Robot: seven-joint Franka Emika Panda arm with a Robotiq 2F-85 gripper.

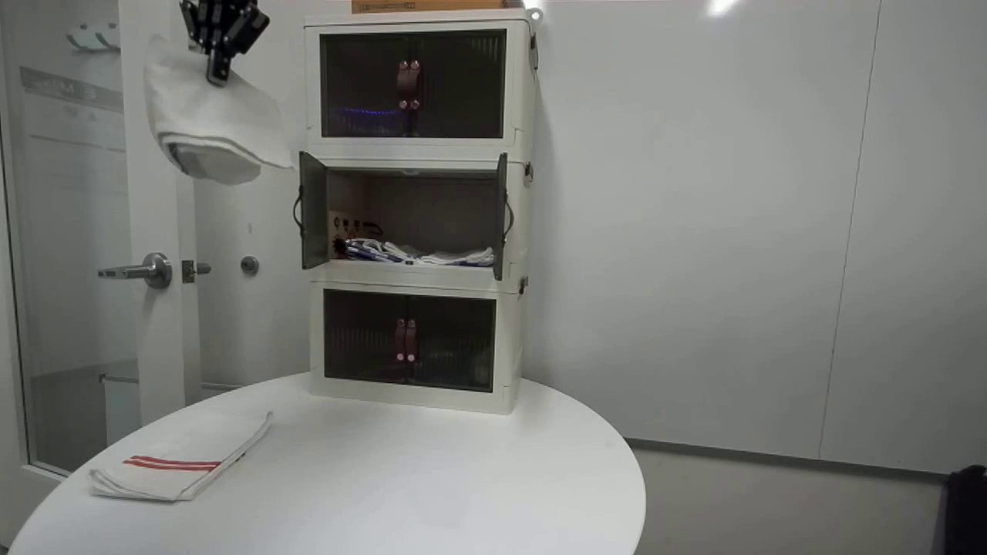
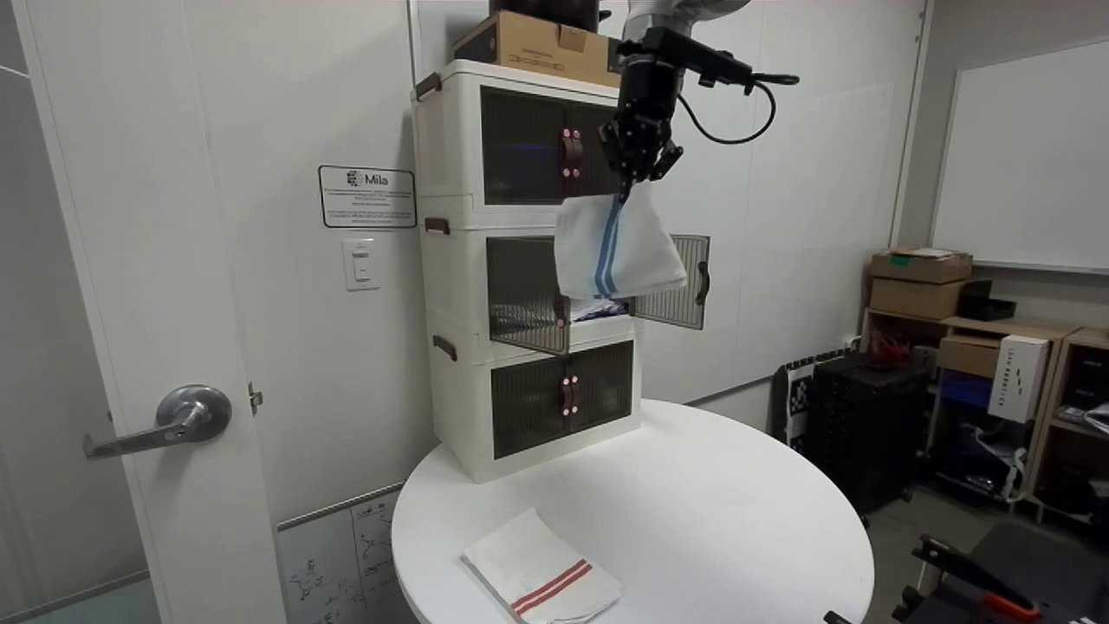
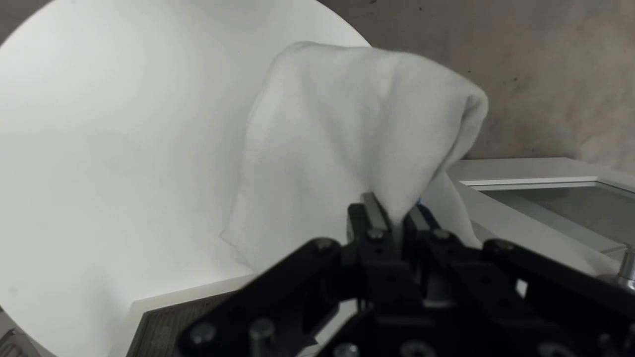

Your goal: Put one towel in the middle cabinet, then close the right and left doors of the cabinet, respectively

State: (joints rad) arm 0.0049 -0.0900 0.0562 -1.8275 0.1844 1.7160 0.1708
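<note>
A white folded towel [image 2: 637, 251] with blue stripes hangs in the air, pinched along its top by my gripper [image 2: 625, 192]. From the wrist, the cloth [image 3: 337, 124] bunches between the two fingers. In an exterior view the gripper [image 1: 218, 77] holds it at the upper left, apart from the tower and higher than the middle cabinet [image 1: 432, 212]. Both the left door [image 1: 314, 212] and the right door [image 1: 501, 216] are swung outward. Rumpled blue-and-white cloth [image 1: 455, 257] lies on the compartment floor. The towel hides part of that compartment in an exterior view.
Closed doors front the top tier [image 1: 463, 85] and bottom tier [image 1: 455, 343]. A cardboard box [image 2: 546, 48] sits on the tower. On the round white table [image 1: 463, 478] lies a flat cloth with red stripes [image 1: 177, 462]. A room door with a metal handle [image 1: 158, 271] stands at the left.
</note>
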